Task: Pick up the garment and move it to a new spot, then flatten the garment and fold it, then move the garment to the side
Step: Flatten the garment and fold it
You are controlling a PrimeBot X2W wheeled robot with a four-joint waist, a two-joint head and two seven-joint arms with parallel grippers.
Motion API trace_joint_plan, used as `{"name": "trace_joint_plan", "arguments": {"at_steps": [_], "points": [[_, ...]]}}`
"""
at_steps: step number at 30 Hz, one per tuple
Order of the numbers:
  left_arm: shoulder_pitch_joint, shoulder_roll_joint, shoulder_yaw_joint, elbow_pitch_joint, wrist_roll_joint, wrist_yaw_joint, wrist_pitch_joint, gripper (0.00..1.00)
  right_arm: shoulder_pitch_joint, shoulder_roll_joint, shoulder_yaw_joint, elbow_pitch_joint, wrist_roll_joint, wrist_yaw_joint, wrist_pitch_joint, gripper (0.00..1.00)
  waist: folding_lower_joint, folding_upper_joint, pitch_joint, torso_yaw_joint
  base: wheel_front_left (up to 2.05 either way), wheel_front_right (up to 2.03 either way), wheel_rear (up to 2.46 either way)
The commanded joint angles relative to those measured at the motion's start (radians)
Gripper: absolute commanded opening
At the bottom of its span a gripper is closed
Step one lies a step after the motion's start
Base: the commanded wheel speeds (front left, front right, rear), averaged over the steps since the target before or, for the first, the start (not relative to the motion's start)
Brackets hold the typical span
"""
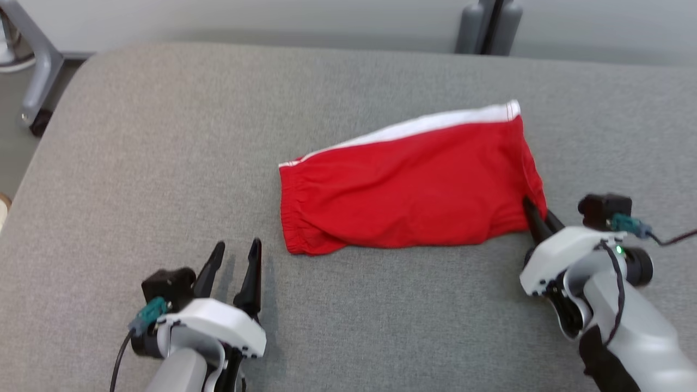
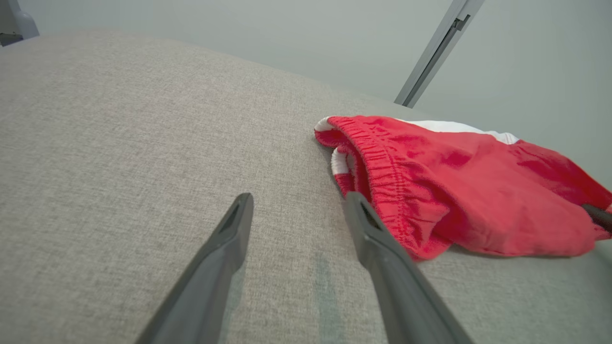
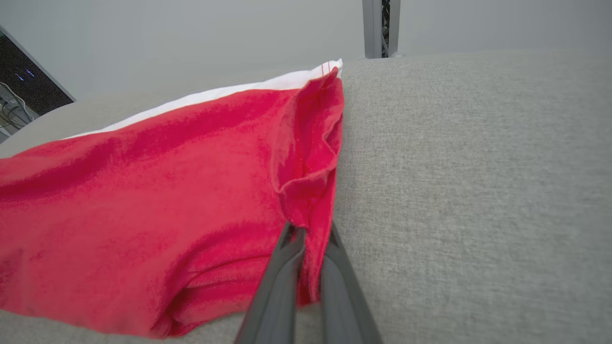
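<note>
The garment is a pair of red shorts with a white side stripe, lying folded on the grey cushioned surface. Its elastic waistband faces my left side. My right gripper is shut on the garment's near right corner, and the red cloth is pinched between its two fingers. My left gripper is open just left of the waistband corner, a little above the surface, holding nothing. In the left wrist view its right finger stands close beside the waistband hem.
The grey surface's far edge runs along a pale wall. A grey metal stand leg with a caster is on the floor at the far left. A dark grey post rises behind the surface.
</note>
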Motion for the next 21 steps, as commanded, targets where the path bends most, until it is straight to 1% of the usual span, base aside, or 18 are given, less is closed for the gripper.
{"name": "trace_joint_plan", "arguments": {"at_steps": [1,6,12,17,21], "points": [[0.015,0.004,0.004,0.002,0.006,-0.002,-0.001,1.0,0.022,-0.009,-0.008,-0.006,0.008,0.0,-0.007,0.0,0.0,0.0,-0.042,-0.017,0.0,0.0,0.0],[0.08,0.004,0.027,0.005,0.032,-0.007,-0.001,1.0,0.138,-0.012,-0.07,-0.069,0.031,0.0,-0.007,0.0,0.0,0.0,-0.106,-0.035,0.0,0.0,0.0],[0.141,0.004,0.044,0.002,0.046,-0.013,-0.001,1.0,0.242,-0.027,-0.127,-0.119,-0.001,0.0,-0.007,0.0,0.0,0.0,-0.143,-0.048,0.0,0.0,0.0],[0.154,0.004,0.03,0.002,0.044,-0.013,-0.001,1.0,0.228,-0.042,-0.166,-0.136,-0.064,0.0,-0.008,0.0,0.0,0.0,-0.142,-0.038,0.0,0.0,0.0],[0.135,0.005,0.02,0.002,0.035,-0.012,-0.001,1.0,0.177,-0.016,-0.149,-0.177,-0.116,0.0,-0.007,0.0,0.0,0.0,-0.135,-0.018,0.0,0.0,0.0]]}}
